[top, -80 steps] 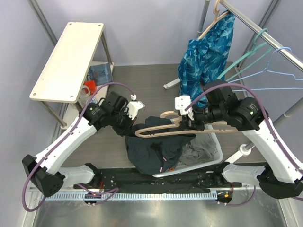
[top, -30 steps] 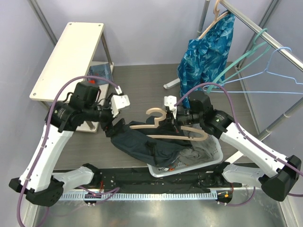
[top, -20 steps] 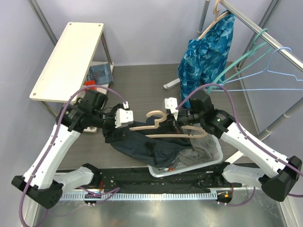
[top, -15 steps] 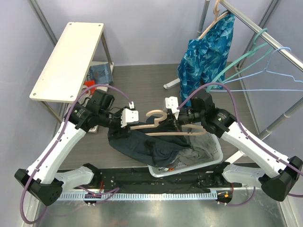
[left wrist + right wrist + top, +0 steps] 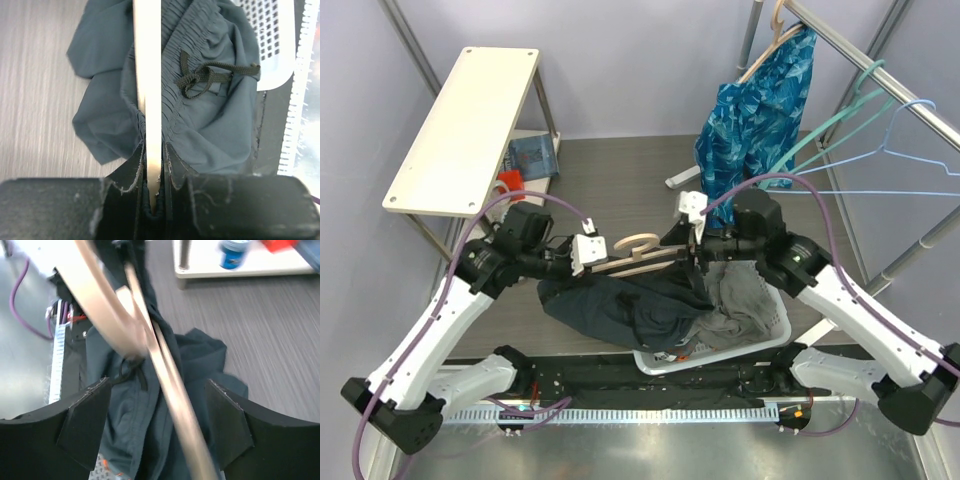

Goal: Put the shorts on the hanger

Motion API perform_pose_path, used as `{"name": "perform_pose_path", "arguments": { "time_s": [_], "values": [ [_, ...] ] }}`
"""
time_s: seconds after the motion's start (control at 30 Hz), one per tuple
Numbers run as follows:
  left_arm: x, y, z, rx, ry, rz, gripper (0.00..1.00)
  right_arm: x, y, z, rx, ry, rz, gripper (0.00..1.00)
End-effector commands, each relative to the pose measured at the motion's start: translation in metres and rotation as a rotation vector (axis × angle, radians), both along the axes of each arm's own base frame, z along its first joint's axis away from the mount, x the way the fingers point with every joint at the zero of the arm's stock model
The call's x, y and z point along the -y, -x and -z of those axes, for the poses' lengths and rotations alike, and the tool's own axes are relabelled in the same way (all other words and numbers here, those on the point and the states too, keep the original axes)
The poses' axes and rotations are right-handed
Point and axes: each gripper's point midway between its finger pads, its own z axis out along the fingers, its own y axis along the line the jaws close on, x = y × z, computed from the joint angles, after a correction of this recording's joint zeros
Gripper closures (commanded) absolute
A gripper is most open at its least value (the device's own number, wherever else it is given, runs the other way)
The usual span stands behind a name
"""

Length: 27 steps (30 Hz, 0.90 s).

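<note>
The beige hanger (image 5: 645, 262) hangs tilted above the dark shorts (image 5: 625, 308), whose fabric drapes from it into the basket. My left gripper (image 5: 603, 265) is shut on the hanger's left end. In the left wrist view the hanger (image 5: 148, 75) runs straight out of the shut gripper (image 5: 152, 150), over the shorts' gathered waistband and knotted drawstring (image 5: 205, 76). My right gripper (image 5: 687, 252) stands open at the hanger's right part. In the right wrist view the blurred hanger (image 5: 167, 382) passes between the wide-apart fingers (image 5: 85, 422) of the gripper (image 5: 157, 385) without touching them, with the shorts (image 5: 127, 415) below.
A white laundry basket (image 5: 770, 335) holds a grey cloth (image 5: 740, 295) between the arms. A rail at back right carries a blue leaf-patterned garment (image 5: 760, 110), a teal hanger (image 5: 840, 115) and a thin wire hanger (image 5: 910, 150). A white bench (image 5: 465, 115) stands at back left.
My left gripper moved in and shut on the hanger's left end. My right gripper opened and let the hanger go. The hanger tipped and shifted a little.
</note>
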Motion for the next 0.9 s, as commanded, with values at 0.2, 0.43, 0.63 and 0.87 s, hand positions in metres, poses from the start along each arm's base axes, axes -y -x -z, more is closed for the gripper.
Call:
{"name": "perform_pose_path", "arguments": {
  "time_s": [0.2,0.43,0.63,0.87],
  "values": [
    [0.001,-0.01,-0.02,0.06,0.106,-0.094,1.0,0.072,0.012,-0.008,-0.198,-0.01,0.371,0.25],
    [0.005,-0.018,-0.027,0.058,0.138,-0.141,1.0,0.1,0.009,0.05,-0.265,0.146,0.521,0.44],
    [0.004,-0.019,-0.023,0.032,0.134,-0.171,1.0,0.103,0.012,0.081,-0.224,0.268,0.441,0.41],
    [0.002,-0.02,-0.019,0.03,0.124,-0.181,1.0,0.097,0.012,0.102,-0.209,0.351,0.347,0.41]
  ]
}}
